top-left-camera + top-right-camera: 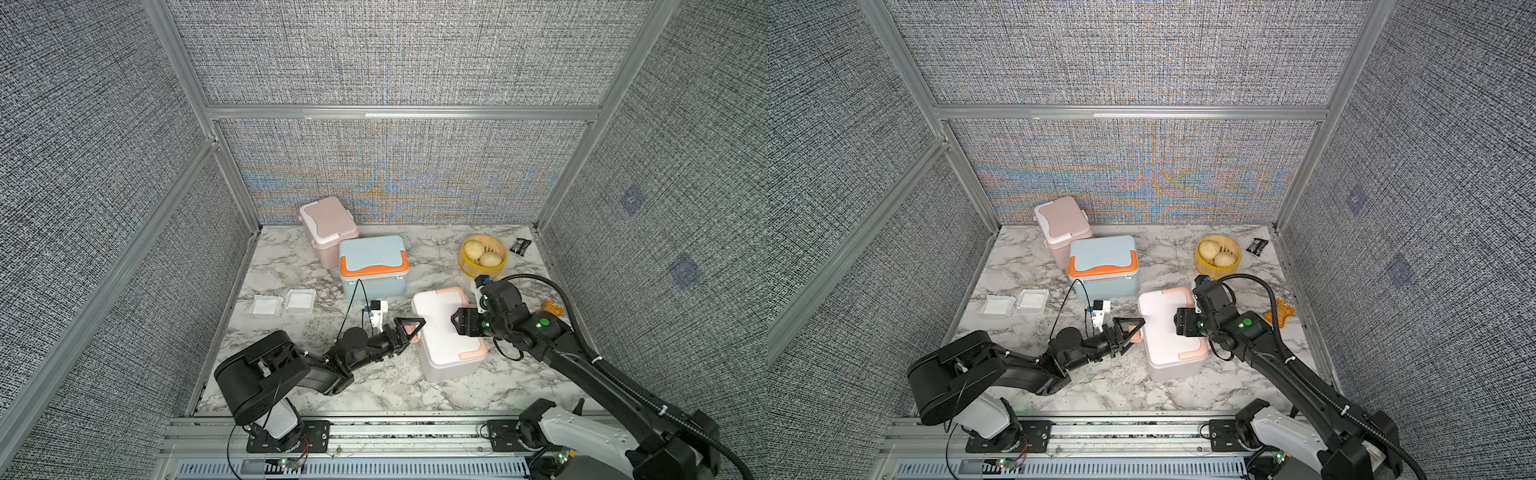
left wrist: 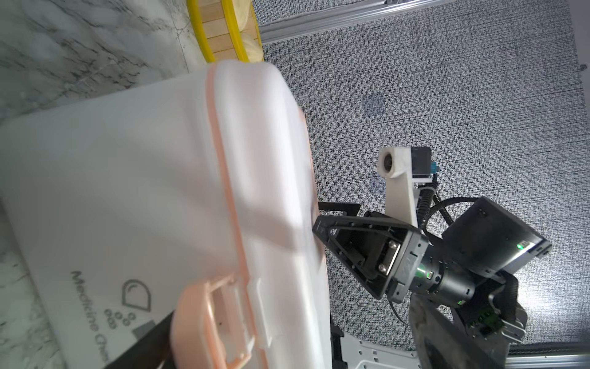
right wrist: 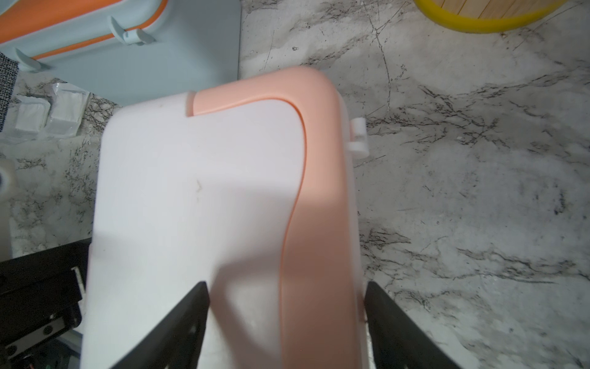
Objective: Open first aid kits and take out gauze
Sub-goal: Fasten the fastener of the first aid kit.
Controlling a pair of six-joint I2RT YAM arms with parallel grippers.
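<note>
Two gauze pads [image 1: 300, 300] lie well left of the white kit [image 1: 436, 353], whose lid is down. The pink kit [image 1: 326, 228] and blue kit [image 1: 372, 266] stand behind it, to the left. The left claw [image 1: 409, 330] gapes at its left latch. The right claw [image 1: 457, 322] straddles its handle edge; pinching or not, I cannot tell.
</note>
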